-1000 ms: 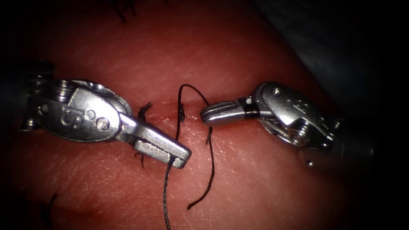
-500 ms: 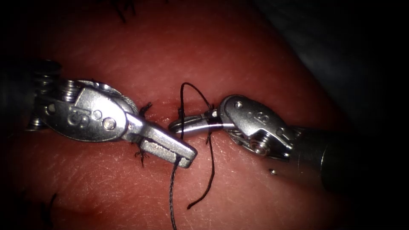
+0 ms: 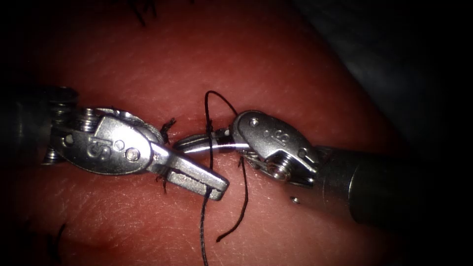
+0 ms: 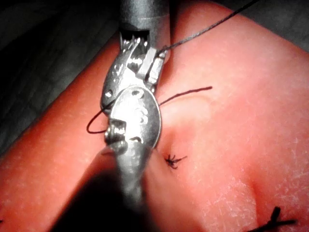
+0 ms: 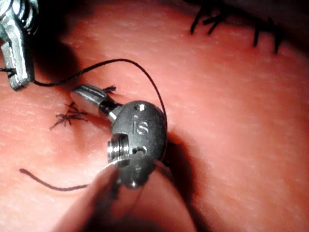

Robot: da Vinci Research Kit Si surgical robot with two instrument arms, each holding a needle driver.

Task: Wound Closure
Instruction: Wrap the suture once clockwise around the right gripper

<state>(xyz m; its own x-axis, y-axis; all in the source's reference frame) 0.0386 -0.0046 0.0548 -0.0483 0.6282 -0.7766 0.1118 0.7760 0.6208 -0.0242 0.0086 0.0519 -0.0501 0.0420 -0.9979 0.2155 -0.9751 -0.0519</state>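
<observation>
Red tissue (image 3: 276,64) takes up most of the endoscope frame, you have open room across the top and lower right of it; dark bench beyond its edge at upper right. Your cut (image 3: 194,123) runs across the middle, tight between both tools.

Left tool (image 3: 209,183) comes in from the frame's left, jaws clenched on the thread (image 3: 202,226) at their tip, the strand hanging down to the bottom edge. "S" stamp readable on its wrist plate.

Right tool (image 3: 189,144) enters from the right, jaws pressed together, slim tip lying through the thread loop (image 3: 217,98) that arches above the cut; can't tell that it grips anything. Wrist plate shows "S" too, and "is" in the right wrist view (image 5: 87,94).

Loose thread tail (image 3: 239,216) curls at lower centre. Cut ends of thread (image 3: 167,125) stick up just left of the loop. Older stitches (image 5: 231,24) sit near the tissue edge in the right wrist view. Needle can't be made out.

Versus a second ago: right tool has slid left, from beside the loop to across it, tip now almost touching the left tool. Left tool shifted slightly right.
</observation>
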